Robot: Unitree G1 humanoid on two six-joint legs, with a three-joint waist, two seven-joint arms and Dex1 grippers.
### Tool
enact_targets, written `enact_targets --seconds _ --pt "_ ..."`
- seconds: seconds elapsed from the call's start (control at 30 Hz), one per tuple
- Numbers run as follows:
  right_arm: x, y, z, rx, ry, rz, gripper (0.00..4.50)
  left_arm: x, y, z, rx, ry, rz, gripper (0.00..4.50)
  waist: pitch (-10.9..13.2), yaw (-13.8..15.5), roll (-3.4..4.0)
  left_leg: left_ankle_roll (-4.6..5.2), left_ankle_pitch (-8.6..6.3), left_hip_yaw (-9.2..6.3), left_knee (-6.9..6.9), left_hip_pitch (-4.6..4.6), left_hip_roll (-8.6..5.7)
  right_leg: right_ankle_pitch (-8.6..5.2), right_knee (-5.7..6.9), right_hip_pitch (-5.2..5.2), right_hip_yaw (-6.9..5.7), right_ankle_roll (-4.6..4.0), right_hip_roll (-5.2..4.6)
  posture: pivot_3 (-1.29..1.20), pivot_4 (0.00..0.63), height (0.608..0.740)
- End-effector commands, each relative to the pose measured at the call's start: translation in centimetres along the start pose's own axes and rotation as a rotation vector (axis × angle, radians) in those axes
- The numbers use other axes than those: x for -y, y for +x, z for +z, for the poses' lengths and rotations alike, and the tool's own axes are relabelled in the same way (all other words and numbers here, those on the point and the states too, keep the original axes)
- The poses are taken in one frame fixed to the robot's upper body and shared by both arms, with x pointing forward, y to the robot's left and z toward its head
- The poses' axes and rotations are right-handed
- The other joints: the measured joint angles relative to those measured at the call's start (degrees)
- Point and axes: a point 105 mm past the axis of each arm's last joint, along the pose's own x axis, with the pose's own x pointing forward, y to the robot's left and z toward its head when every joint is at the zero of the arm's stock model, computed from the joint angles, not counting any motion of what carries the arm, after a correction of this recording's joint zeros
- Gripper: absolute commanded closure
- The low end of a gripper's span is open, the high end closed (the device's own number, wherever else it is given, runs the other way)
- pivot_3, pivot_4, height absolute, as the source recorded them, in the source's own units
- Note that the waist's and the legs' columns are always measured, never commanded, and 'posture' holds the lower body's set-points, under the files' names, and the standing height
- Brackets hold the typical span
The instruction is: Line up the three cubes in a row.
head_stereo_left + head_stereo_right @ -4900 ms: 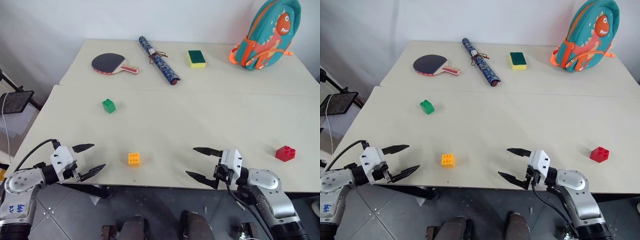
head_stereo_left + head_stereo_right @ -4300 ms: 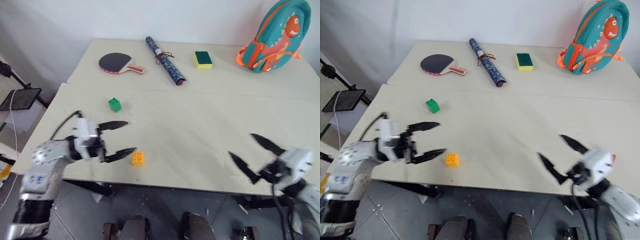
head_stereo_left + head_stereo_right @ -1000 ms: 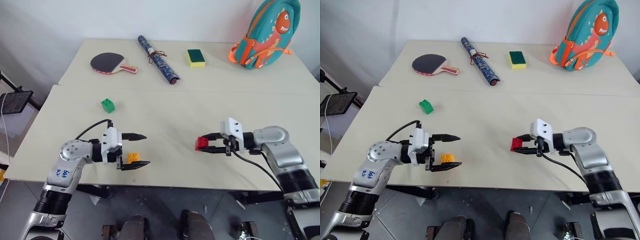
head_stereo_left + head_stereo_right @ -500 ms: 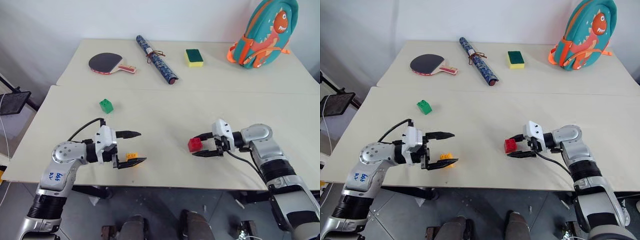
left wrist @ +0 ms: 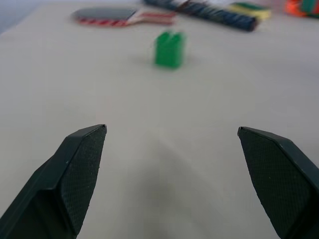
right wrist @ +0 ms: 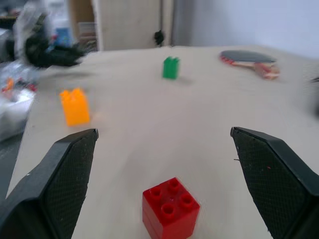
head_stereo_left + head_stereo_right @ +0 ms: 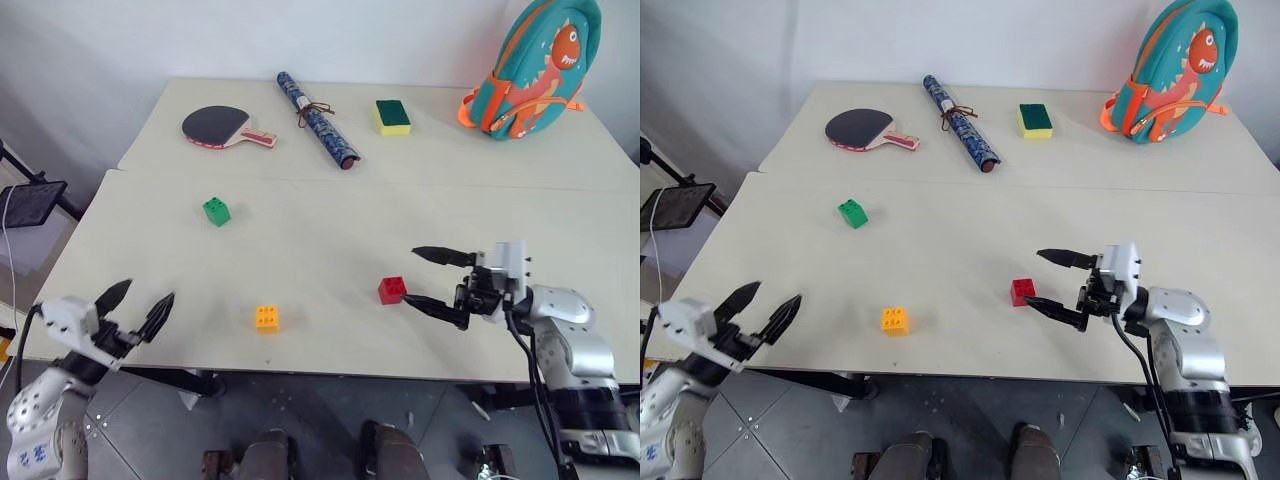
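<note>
Just beside the red cube, the right tool hangs spread and empty, the studded brick sitting free on the table. At the near left edge, the left tool gapes too. Red and yellow-orange cube lie roughly side by side; the green cube sits well apart, farther back. Fetching green into line looks next.

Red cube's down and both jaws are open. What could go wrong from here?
1. The right gripper sits just beside the red cube; a careless pull-away may knock it out of place.
2. The green cube lies far back from the yellow cube, so no row exists yet.
3. The yellow cube is near the table's front edge; a clumsy grab by the left gripper might push it off.
</note>
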Motion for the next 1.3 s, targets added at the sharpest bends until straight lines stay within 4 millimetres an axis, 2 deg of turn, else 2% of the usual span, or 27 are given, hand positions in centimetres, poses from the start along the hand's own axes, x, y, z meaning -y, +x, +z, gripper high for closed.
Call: enact_targets --seconds 0.03,0.1,0.2,0.3,0.37,0.47,0.6,0.87,1.07,1.17,1.3 --pt "0.2 -1.0 1.9 0.034 -0.079 -0.058 0.03 0.1 0.5 1.0 0.052 0.034 -0.01 0.0 0.0 0.4 -0.02 0.0 0.0 0.0 0.0 0.0 0.0 0.0 0.0 0.0 0.0 -0.01 0.0 0.0 0.15 0.74" --pt "0.5 -1.5 2.4 0.031 -0.106 -0.095 0.03 1.1 2.6 2.0 0.09 0.039 -0.073 0.0 0.0 0.7 -0.02 0.01 -0.01 0.0 0.0 0.03 0.01 0.02 -0.01 -0.01 0.09 -0.03 0.0 0.0 0.15 0.74" --pt "0.6 -2.0 2.6 0.02 -0.111 -0.111 0.03 1.8 4.4 2.7 0.102 0.048 -0.117 0.0 0.0 0.9 -0.04 0.03 0.01 0.0 0.03 0.02 -0.01 0.03 0.02 -0.02 0.14 -0.06 0.0 0.0 0.15 0.74" --pt "0.3 -2.5 2.8 -0.008 -0.132 -0.106 0.03 2.4 9.3 4.4 0.127 0.068 -0.185 0.0 0.0 1.0 -0.05 0.02 0.0 0.08 0.02 0.04 -0.02 0.03 0.09 -0.04 0.11 -0.06 0.02 0.0 0.15 0.74" --pt "-0.1 -2.5 2.6 -0.032 -0.133 -0.09 0.03 1.9 12.0 5.2 0.116 0.077 -0.17 0.0 -0.1 1.0 -0.09 -0.02 0.04 0.12 0.08 -0.04 0.02 0.05 0.13 -0.05 -0.04 -0.09 0.09 0.0 0.15 0.74" --pt "-0.6 -2.4 2.3 -0.043 -0.132 -0.08 0.03 1.5 14.6 5.7 0.106 0.082 -0.163 0.0 -0.1 0.4 -0.12 -0.01 0.03 0.2 0.07 0.02 0.0 0.05 0.13 -0.03 -0.02 -0.09 0.09 0.0 0.15 0.74" --pt "-1.4 -2.1 2.2 -0.038 -0.121 -0.087 0.03 1.9 17.0 5.3 0.042 0.081 -0.204 0.0 -0.1 -0.3 -0.12 -0.01 0.02 0.29 -0.06 0.04 0.02 0.05 0.1 -0.09 -0.04 -0.08 0.11 0.0 0.15 0.74" --pt "-2.3 -2.1 2.0 -0.043 -0.1 -0.117 0.03 2.5 19.2 5.1 -0.012 0.088 -0.247 0.0 0.0 -0.3 -0.24 -0.01 0.02 0.27 -0.06 0.0 0.0 0.06 0.09 -0.09 -0.05 -0.07 0.12 0.0 0.15 0.74" --pt "-2.7 -2.2 1.5 -0.053 -0.08 -0.133 0.03 3.1 19.9 4.2 -0.045 0.086 -0.241 0.0 0.0 -0.3 -0.26 -0.01 0.02 0.27 -0.06 0.0 0.0 0.06 0.09 -0.09 -0.05 -0.06 0.11 0.0 0.15 0.74" --pt "-3.0 -2.1 1.4 -0.053 -0.07 -0.136 0.0 3.7 20.3 4.1 -0.046 0.091 -0.259 0.61 0.0 -0.3 -0.26 -0.01 0.02 0.27 -0.06 0.01 0.0 0.06 0.11 -0.09 -0.05 -0.06 0.11 0.0 0.15 0.74" --pt "-3.3 -2.0 1.2 -0.059 -0.058 -0.139 0.0 4.1 20.4 4.3 -0.033 0.093 -0.279 1.86 0.0 -0.3 -0.27 0.0 0.03 0.27 -0.05 0.0 0.0 0.06 0.1 -0.09 -0.05 -0.06 0.11 0.0 0.15 0.74"
